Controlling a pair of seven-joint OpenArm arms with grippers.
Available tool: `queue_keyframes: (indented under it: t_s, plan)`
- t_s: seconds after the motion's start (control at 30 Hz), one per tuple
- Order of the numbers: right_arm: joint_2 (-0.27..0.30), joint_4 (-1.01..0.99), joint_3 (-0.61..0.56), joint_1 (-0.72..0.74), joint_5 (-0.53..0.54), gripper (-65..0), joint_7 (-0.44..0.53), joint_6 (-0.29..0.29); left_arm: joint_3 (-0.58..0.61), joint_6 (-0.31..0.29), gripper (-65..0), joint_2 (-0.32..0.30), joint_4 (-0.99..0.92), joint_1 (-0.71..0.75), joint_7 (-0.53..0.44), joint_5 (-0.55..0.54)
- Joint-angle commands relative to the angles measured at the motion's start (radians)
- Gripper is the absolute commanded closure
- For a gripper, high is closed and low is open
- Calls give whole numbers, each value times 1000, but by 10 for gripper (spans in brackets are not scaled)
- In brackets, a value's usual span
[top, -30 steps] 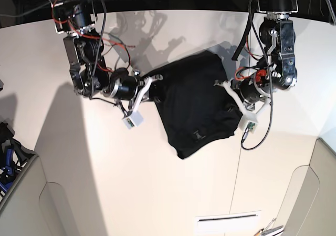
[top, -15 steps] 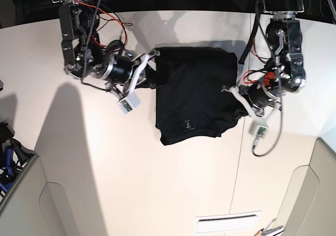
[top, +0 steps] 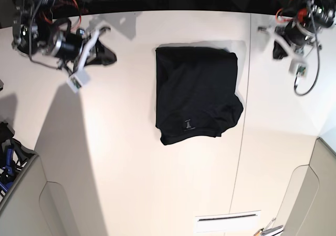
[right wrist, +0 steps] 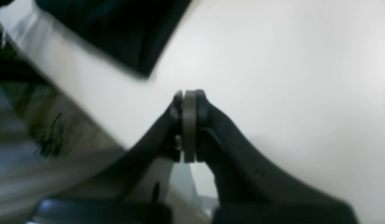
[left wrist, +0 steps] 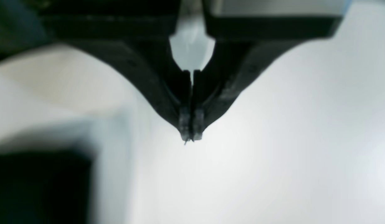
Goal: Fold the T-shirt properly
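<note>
1 folded T-shirt [top: 195,93] lies lengthwise, label nearest camera.

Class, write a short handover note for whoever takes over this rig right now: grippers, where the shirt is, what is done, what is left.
Left gripper: shut, holding nothing, off to the shirt's side at the table's far edge.
Right gripper: shut, empty, likewise clear of the shirt on the other side.
T-shirt: lies alone mid-table, folded into a rough rectangle, pale label mark facing up near its front edge.
Done: the folds are made and both arms are clear of the cloth.
Left: the front right corner bulges out a little; tidy it if a neater rectangle is wanted. Otherwise the job looks finished.
</note>
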Motion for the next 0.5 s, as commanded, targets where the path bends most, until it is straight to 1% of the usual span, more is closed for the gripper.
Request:
queue_keyframes:
  t_s: [0.0,0.1,0.17,0.33,0.4,0.47]
  plan:
    - [30,29,4,-30,33,0,14,7,-33,-5,0,-11,27,37,-6,-28]
    - [83,38,4,-125,71,0,13,7,-98,-5,0,-11,34,144,17,-91]
    - [111,37,4,-190,74,0,13,8,-116,-5,0,-11,34,220,17,-101]
    - [160,29,3,-345,79,0,14,17,-108,-5,0,-11,33,394,13,-101]
    - [182,16,-3,-383,112,0,17,17,-100,-6,0,-11,28,446,10,-106]
    - [214,4,-26,-399,128,0,18,17,-88,-6,0,-11,5,481,-24,-110]
